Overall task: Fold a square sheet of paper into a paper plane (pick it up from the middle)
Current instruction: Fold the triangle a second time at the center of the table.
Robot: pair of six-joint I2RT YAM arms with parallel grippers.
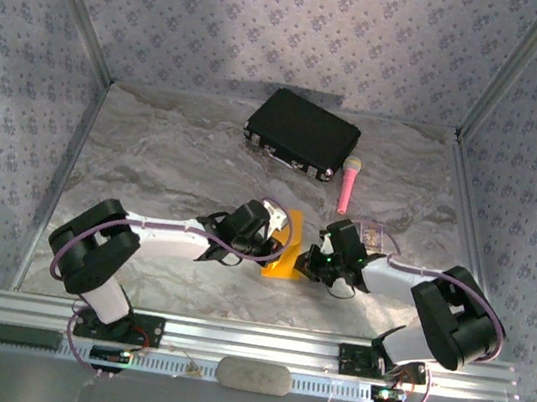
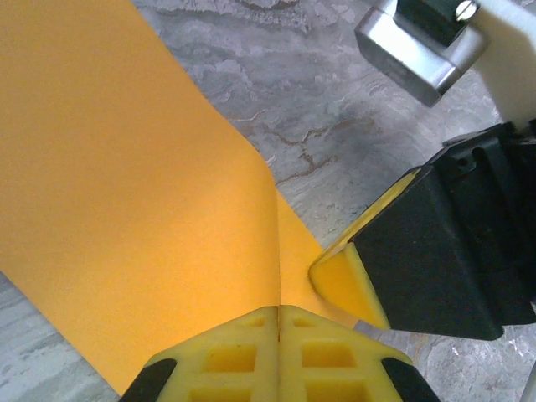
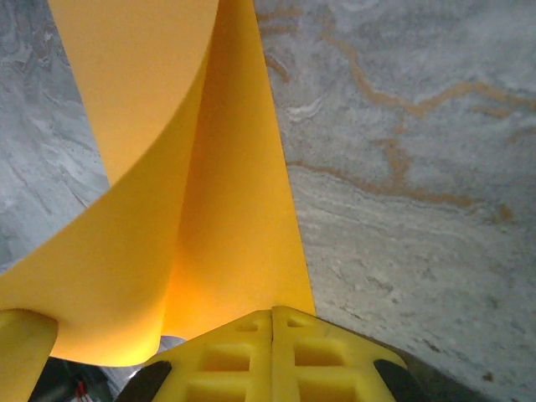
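Paper [image 1: 285, 262] between left claw [image 1: 280, 235] and right claw [image 1: 309, 259], case [image 1: 302, 130] and microphone [image 1: 349, 185] behind

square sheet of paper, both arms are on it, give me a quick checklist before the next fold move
1. Left gripper shut on the square sheet of paper: ok, the paper runs into its closed pads.
2. Right gripper shut on the same sheet: ok.
3. The two grips sit close together without colliding: ok, but the margin looks tight.
4. Sheet edges lined up for a clean crease: cannot tell, the paper curves upward and its far edges are out of frame.
5. Black case and pink microphone apart from the sheet: ok, both lie farther back.
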